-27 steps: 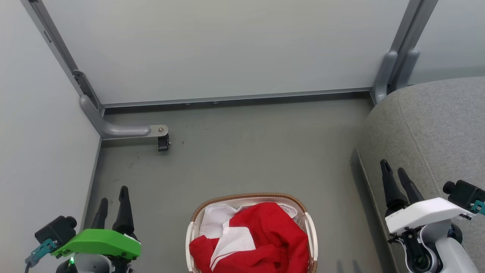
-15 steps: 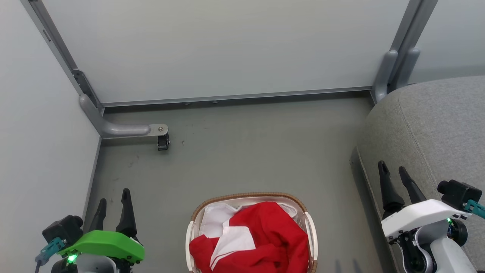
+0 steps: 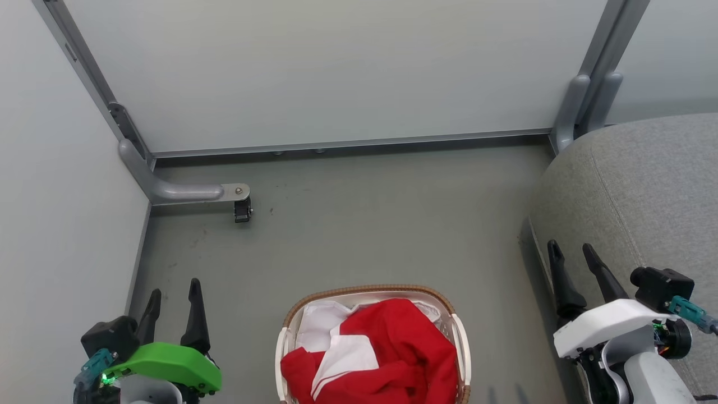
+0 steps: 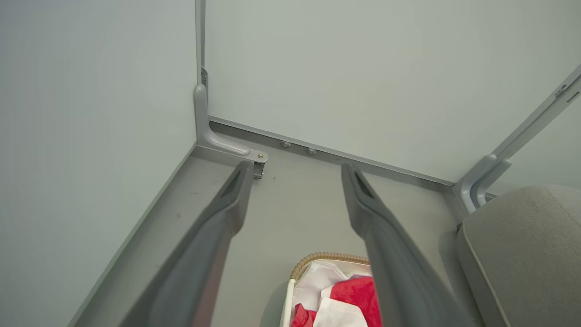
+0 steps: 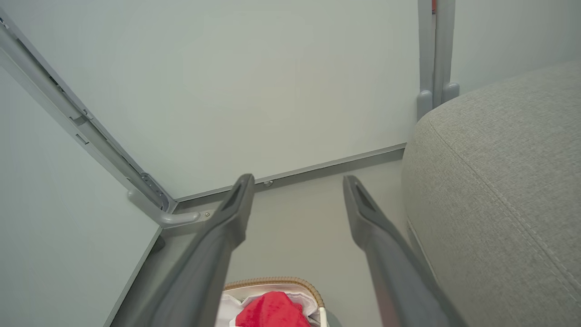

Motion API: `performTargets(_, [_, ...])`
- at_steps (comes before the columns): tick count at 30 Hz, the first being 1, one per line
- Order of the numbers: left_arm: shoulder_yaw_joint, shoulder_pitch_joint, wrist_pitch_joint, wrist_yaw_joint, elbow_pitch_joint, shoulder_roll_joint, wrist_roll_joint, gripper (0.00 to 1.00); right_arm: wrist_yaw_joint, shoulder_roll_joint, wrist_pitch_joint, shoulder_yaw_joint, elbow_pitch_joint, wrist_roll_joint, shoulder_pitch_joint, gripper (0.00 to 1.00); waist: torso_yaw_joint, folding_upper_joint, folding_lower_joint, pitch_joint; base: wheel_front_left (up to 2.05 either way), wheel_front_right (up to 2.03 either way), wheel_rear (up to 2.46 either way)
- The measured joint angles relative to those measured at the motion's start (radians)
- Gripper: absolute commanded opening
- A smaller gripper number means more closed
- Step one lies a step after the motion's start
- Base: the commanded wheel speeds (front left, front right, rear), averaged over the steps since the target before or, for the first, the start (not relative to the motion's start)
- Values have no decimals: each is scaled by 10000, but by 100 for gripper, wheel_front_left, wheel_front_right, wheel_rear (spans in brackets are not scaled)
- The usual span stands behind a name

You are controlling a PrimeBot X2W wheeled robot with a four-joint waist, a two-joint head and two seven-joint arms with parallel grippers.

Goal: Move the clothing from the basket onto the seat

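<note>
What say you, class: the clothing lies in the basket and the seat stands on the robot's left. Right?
No. The head view shows the seat on the robot's right, beside the right end effector. The clothing does lie in the basket.

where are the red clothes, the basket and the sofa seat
red clothes [image 3: 404, 348], head view, middle of the red heap
basket [image 3: 367, 289], head view, brown woven rim, far side
sofa seat [image 3: 645, 185], head view, top of the grey cushion

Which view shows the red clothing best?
The head view: most of the clothing is visible there, in the basket. The left wrist view shows a part at its bottom edge; the right wrist view, a small patch.
</note>
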Motion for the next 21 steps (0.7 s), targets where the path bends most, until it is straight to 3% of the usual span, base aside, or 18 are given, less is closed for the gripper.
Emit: performTargets(21, [-84, 141, -462, -15, 159, -182, 1687, 100, 2, 100, -481, 165, 84, -1778, 172, 100, 17, 0, 0, -29, 0, 0, 0])
